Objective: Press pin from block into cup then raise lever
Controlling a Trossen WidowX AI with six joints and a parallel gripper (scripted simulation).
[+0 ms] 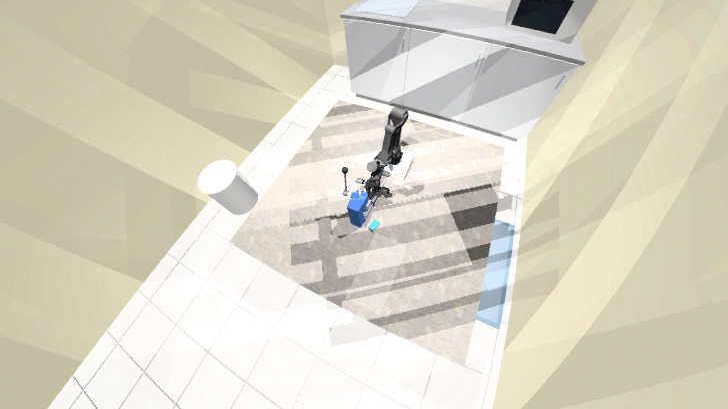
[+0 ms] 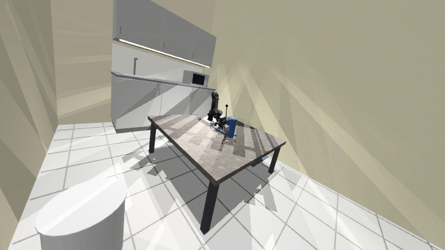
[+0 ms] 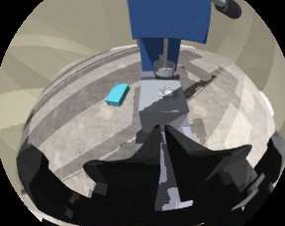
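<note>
Here we are at the blue press [image 1: 356, 211] [image 2: 231, 128] [image 3: 170, 20], standing upright on the surface [image 1: 429, 296] [image 2: 209, 163] [image 3: 76, 116], and the black arm [image 1: 392, 138] [image 2: 214, 102] is reaching right in towards it! Look at the tool [image 1: 371, 192] [image 2: 220, 123] [image 3: 161, 128]: its fingers are drawn narrow, tips close together, and there's nothing between them. Straight ahead of those tips, in the wrist view, sits the grey block [image 3: 162, 103], up on the pale press bed [image 3: 186, 131], with a small, bright round detail in its top face. Whether the tips touch the block's near side, I cannot tell from here

Above and beyond, the thin punch [image 3: 165, 51] drops from the blue head, with a clear, round-rimmed piece [image 3: 164, 68] at its lower end. It's roughly in line with the block from this angle, but whether the pin is directly under the punch, that's too fine to call! And the lever [image 1: 345, 181] [image 2: 226, 111], what a sight: it stands upright beside the press, black knob at the top, with the tool apart from it. Off to the side, a cyan piece [image 1: 373, 225] [image 3: 117, 94] lies on the surface near the press, apart from the block
</note>
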